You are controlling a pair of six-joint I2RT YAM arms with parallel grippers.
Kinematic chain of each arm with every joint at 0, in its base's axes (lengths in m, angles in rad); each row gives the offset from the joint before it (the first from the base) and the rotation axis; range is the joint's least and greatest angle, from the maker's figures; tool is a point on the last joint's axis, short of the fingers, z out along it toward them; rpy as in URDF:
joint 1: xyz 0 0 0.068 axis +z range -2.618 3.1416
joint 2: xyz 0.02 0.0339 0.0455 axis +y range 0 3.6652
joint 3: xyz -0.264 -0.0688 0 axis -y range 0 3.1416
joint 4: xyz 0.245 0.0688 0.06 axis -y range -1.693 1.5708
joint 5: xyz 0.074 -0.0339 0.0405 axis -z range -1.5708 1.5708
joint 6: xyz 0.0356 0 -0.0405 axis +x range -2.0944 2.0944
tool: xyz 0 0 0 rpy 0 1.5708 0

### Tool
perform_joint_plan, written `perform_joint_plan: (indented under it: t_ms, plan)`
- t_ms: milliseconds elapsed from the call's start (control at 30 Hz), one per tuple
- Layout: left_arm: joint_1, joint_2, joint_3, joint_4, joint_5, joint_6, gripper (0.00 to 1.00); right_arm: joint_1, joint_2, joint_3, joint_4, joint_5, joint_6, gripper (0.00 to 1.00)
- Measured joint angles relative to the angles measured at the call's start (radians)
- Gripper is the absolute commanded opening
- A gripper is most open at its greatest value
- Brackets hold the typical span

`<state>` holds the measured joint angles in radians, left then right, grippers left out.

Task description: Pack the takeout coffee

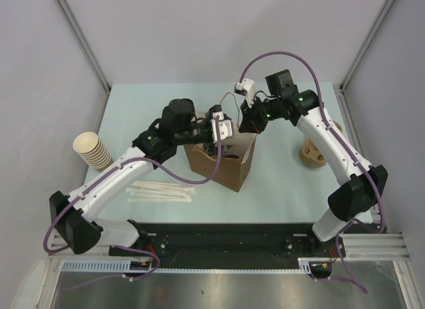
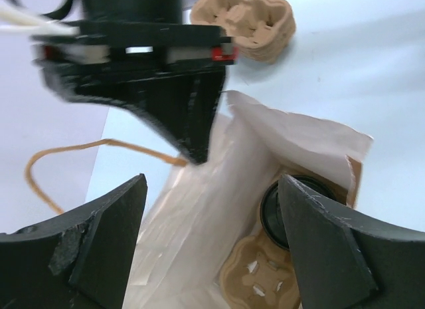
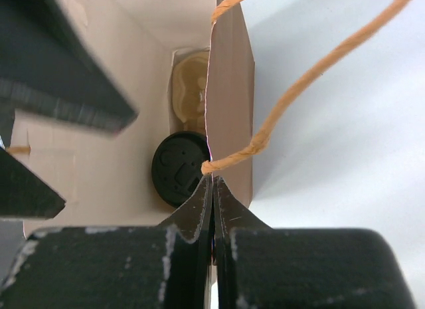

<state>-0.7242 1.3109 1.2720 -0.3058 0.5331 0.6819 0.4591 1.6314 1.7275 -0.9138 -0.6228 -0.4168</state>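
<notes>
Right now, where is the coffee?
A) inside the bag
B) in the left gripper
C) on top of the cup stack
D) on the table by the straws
A: the coffee sits down inside the bag, black lid up, while the right gripper pinches the bag's wall.

You have an open kraft paper bag [image 1: 226, 173] at the centre of the top view, a tilted stack of cream paper cups [image 1: 93, 151] at left, pale thin sticks [image 1: 161, 191] lower left, stacked pulp carriers [image 1: 313, 154] at right.
</notes>
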Motion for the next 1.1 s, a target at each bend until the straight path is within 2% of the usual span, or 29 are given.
perform_joint_plan:
  t_ms: [333, 600, 867, 1100]
  plan:
    - [0.021, -0.079, 0.000, 0.107, -0.145, -0.166, 1.00, 0.013, -0.079, -0.069, 0.015, 0.000, -0.035, 0.00]
    - [0.092, -0.167, 0.000, 0.151, -0.248, -0.283, 0.99, 0.029, -0.182, -0.137, 0.026, -0.006, -0.095, 0.00]
    - [0.222, -0.164, 0.000, 0.118, -0.307, -0.398, 1.00, 0.070, -0.263, -0.191, 0.029, -0.009, -0.178, 0.00]
    - [0.263, -0.164, -0.013, 0.090, -0.322, -0.444, 0.99, 0.090, -0.304, -0.217, 0.025, 0.008, -0.215, 0.00]
